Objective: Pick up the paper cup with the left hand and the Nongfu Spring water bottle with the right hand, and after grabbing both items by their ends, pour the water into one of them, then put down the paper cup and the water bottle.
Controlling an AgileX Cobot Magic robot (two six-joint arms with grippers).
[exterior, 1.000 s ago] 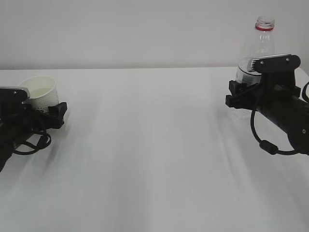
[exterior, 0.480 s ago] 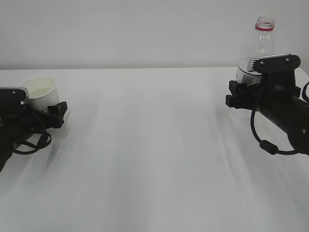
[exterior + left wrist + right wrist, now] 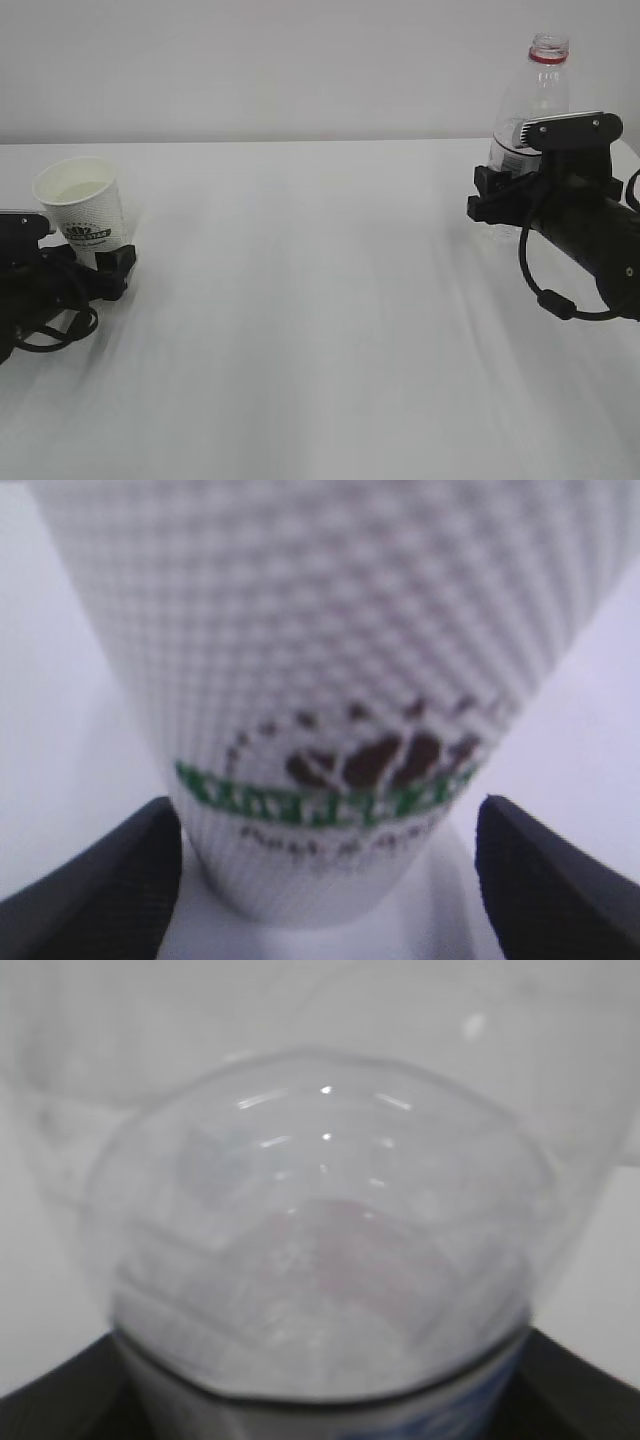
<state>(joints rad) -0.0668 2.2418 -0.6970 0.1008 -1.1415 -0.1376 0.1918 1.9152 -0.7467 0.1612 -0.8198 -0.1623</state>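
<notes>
The white paper cup (image 3: pixel 85 208) with its green logo stands upright on the table at the far left. My left gripper (image 3: pixel 92 268) is low in front of its base and open. In the left wrist view the cup (image 3: pixel 330 670) fills the frame, and the two black fingers (image 3: pixel 95 890) flank its foot with a gap on the right. The clear Nongfu Spring water bottle (image 3: pixel 538 95), uncapped with a red neck ring, stands upright at the far right. My right gripper (image 3: pixel 505 195) is shut on its lower body (image 3: pixel 320 1240). I cannot make out any water.
The white table (image 3: pixel 320 300) stretches between the two arms against a plain pale wall. A black cable loop (image 3: pixel 555 300) hangs under the right arm. The table's far edge runs just behind the cup and the bottle.
My left gripper has sunk and drawn back from the cup, which now shows its full side and logo. The right gripper and the bottle have not moved.
</notes>
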